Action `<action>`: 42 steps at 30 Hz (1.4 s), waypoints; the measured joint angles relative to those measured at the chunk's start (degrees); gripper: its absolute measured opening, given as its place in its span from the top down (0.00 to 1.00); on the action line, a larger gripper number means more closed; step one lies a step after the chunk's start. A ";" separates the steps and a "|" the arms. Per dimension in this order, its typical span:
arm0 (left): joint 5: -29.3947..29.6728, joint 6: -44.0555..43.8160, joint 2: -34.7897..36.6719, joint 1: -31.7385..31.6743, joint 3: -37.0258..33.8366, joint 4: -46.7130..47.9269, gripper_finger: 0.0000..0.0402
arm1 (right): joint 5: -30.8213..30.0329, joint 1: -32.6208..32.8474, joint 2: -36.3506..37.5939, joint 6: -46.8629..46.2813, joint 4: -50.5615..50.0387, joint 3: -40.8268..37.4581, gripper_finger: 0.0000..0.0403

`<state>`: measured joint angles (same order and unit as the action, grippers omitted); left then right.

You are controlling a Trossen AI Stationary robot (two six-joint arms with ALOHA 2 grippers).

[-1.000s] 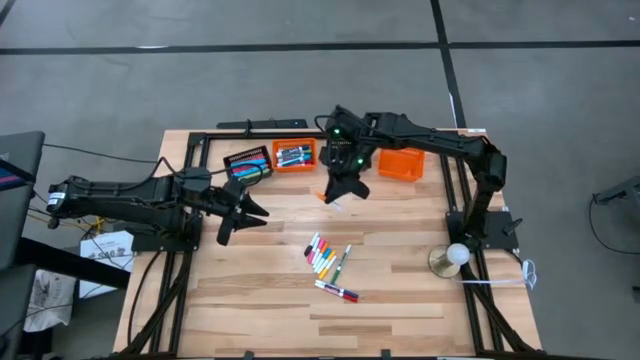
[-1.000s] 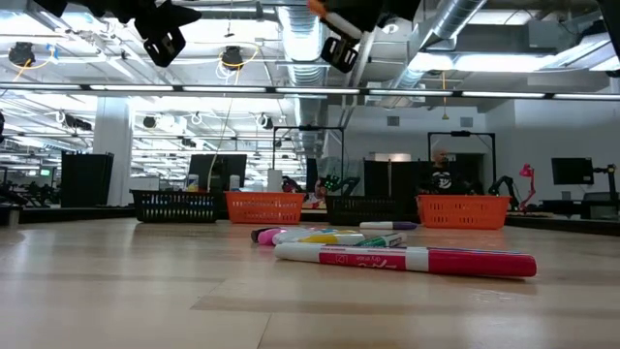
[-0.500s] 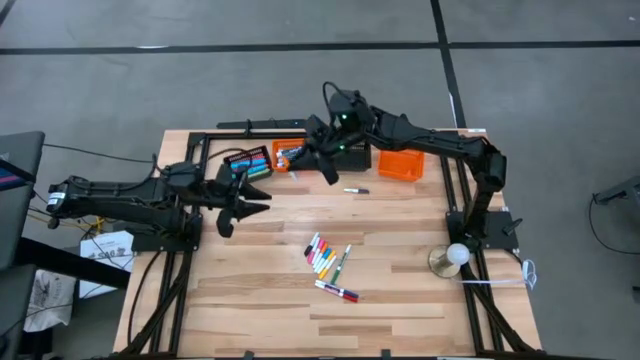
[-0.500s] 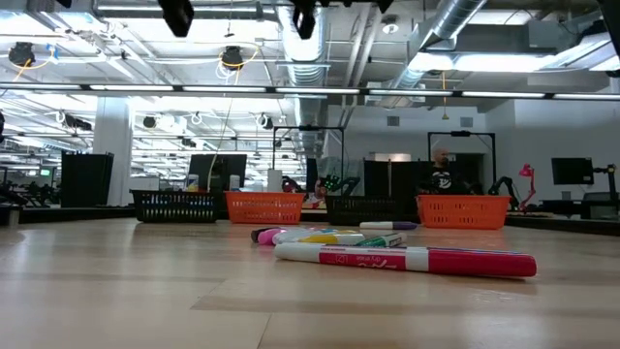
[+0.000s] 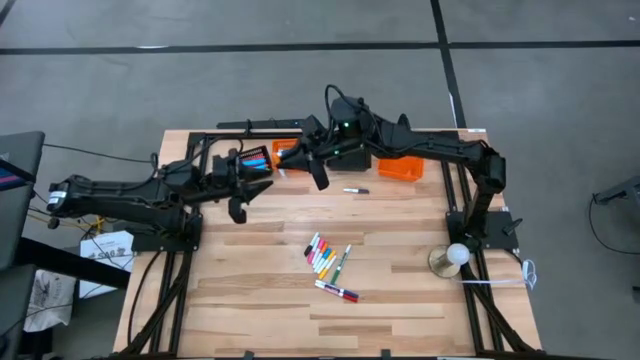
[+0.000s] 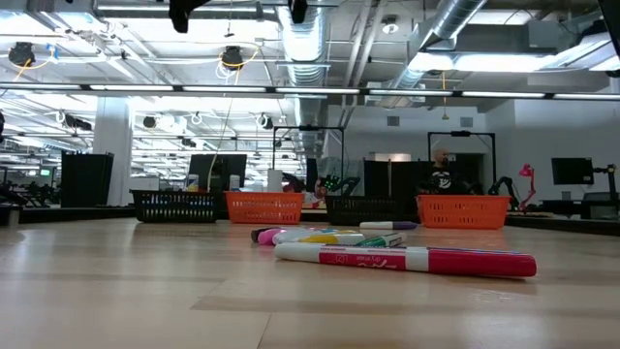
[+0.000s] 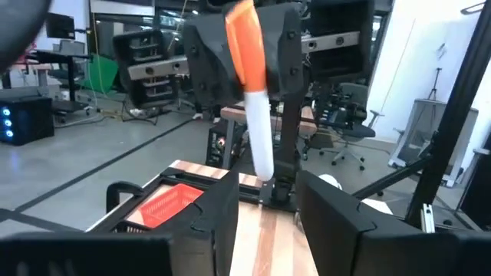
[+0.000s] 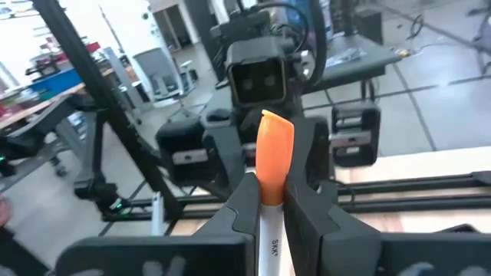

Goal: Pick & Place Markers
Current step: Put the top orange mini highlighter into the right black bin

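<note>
The right gripper [image 8: 270, 201] is clamped on one marker [image 8: 275, 149], white-bodied with an orange cap. The cap stands out past its fingertips and the barrel hangs down below them. The left gripper [image 7: 268, 211] faces it with its fingers apart and nothing in them, and the marker hangs straight ahead of the gap. This looks like a pass from one arm to the other, or a carry to the baskets just beneath; I cannot tell which.

If it is a pass, the left fingers need to come up around the white barrel below the cap, on the stretch clear of the right fingers, and square to it rather than aslant. The right gripper should let go only once the left has closed — otherwise the smooth round barrel may slip or swing. The two grippers are near each other but not touching, so the approach wants to be slow.

The surface is a pale wooden table [image 5: 400, 300]. A black basket [image 5: 250, 160] with coloured markers in it sits just by the left gripper, and an orange basket [image 5: 405, 166] lies under the right arm behind its gripper. A lone marker [image 5: 355, 190] lies just beside the right gripper, and a loose cluster of markers [image 5: 322, 257] lies well apart from both. Beyond is a wide workshop with ducts, strip lights and benches, and a person [image 6: 441, 167] far off.
</note>
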<state>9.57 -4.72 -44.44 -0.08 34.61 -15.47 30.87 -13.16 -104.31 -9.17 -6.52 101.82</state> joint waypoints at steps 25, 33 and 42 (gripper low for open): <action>3.39 2.52 -5.56 -1.52 0.00 -9.15 0.53 | -4.42 1.82 0.00 1.20 -0.70 0.00 0.94; 2.17 2.33 -7.18 -1.60 0.00 -11.93 0.53 | -5.61 1.92 0.00 1.17 -0.43 0.00 0.94; 2.07 2.33 -8.88 -1.60 0.00 -15.61 0.54 | -6.92 2.46 0.00 1.07 -0.72 0.00 0.94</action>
<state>11.64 -2.39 -53.32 -1.67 34.61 -31.08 23.94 -10.70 -104.31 -8.10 -7.24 101.82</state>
